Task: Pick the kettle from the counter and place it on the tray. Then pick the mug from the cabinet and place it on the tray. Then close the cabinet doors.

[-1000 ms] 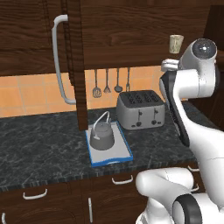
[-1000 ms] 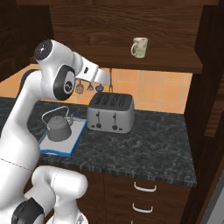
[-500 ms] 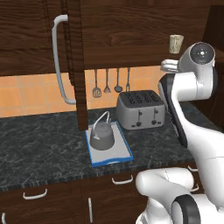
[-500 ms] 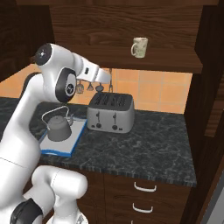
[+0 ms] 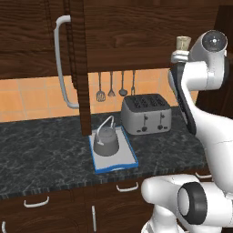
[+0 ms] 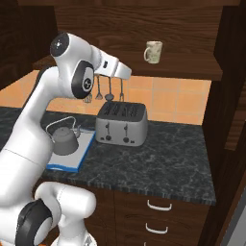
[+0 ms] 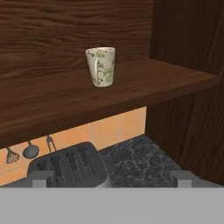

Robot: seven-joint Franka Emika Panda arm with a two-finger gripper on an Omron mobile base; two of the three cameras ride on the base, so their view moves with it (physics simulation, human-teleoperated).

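On the cabinet shelf (image 7: 131, 87), one mug (image 7: 101, 66) faces the seemingly wide-open, empty gripper (image 7: 113, 178).

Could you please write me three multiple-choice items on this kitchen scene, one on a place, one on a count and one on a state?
1. Where does the kettle stand?
A. on the tray
B. on top of the toaster
C. on the cabinet shelf

2. How many slots does the toaster have on top?
A. two
B. four
C. six

3. How does the mug stand?
A. on its side
B. upside down
C. upright on the shelf

Answers:
1. A: the kettle rests inside the blue rim on the counter.
2. B: four slots show from above.
3. C: its open mouth faces up, and nothing touches it.
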